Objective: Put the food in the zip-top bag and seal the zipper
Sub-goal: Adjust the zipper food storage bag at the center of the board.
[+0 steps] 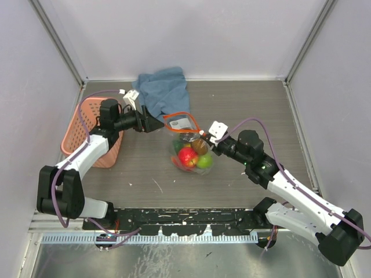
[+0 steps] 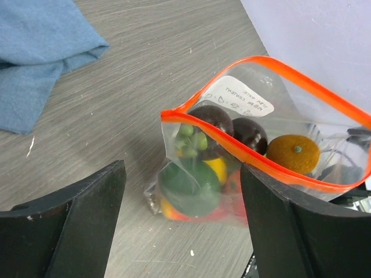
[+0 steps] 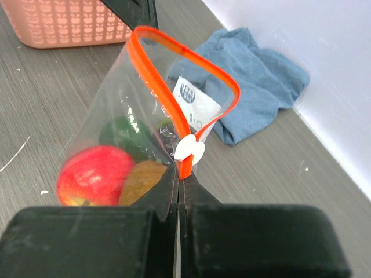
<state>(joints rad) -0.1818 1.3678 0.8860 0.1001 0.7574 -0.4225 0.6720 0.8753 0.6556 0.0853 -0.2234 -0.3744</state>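
table [image 1: 249,110]: grey wood-grain top, walled in pale on three sides; everything below is set on it or over it.
pink basket [image 3: 64,23]: lattice plastic, placed at the left side of the table; the left arm is stretched over it.
blue cloth [image 1: 165,87]: crumpled at the back wall, just behind the bag; not touched by either arm.
zip-top bag [image 1: 188,147]: clear plastic, found mid-table between the two grippers, in front of the cloth. It is held up with its mouth raised and its loaded bottom hung above the table.
left gripper [image 2: 182,168]: released, fingers spread wide and nothing gripped. It is pointed at the bag's mouth from the basket side; whether the bag is touched cannot be told.
right gripper [image 3: 178,185]: clenched on the zipper's end, just under the white end piece, so that corner of the bag is held up.
zipper [image 2: 301,75]: red-orange strip along the top edge, parted into a wide open loop, not sealed.
food [image 1: 187,156]: all seen inside the bag, heaped at the bottom. Red, green, yellow, orange and two dark brown pieces are counted.
white label [image 2: 239,98]: stuck on the bag's wall below the zipper; print too small to be read.
white end piece [image 3: 189,149]: seated on the zipper right above the clamped fingers.
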